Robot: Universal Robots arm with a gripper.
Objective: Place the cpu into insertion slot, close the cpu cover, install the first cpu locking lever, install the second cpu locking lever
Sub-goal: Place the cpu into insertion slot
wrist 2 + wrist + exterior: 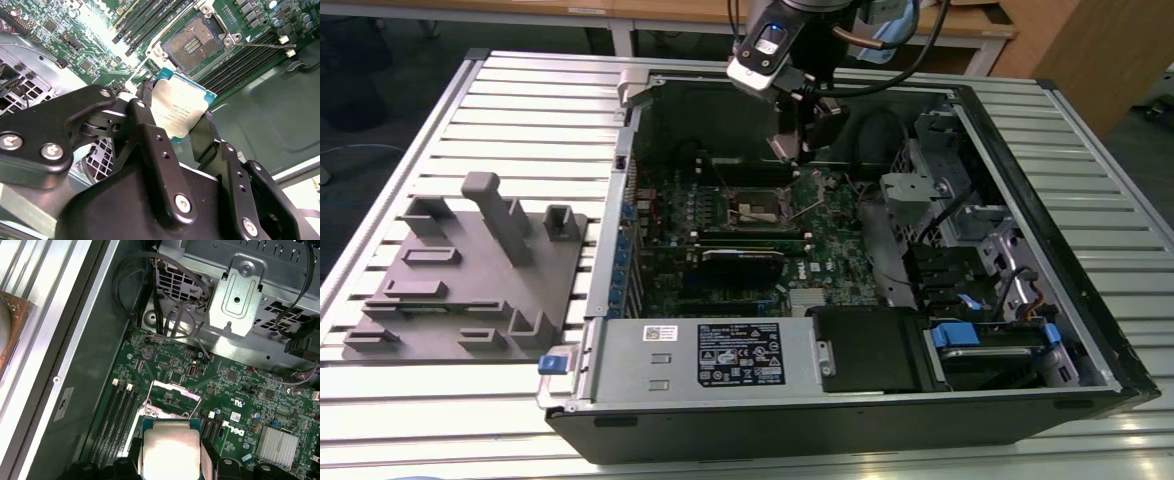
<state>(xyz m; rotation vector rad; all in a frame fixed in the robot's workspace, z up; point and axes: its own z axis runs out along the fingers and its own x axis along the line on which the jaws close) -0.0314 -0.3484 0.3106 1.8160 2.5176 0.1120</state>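
Held: cpu (184, 114), clamped by opposite edges between gripper (176, 102) fingers (141, 114), aloft. Beyond fingertips: insertion slot (192, 45), bare, well apart from chip. cpu cover (172, 385) raised open; locking lever (265, 45) unlatched. Judged outstanding: seating, cover, both levers.

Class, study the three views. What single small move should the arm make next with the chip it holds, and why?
Probably carry the cpu sideways until it sits squarely above the insertion slot. The gripper is shut on the cpu by its edges. In the second wrist view the cpu hangs beside the slot, not over it, and the slot lies open and empty with its contacts bare.
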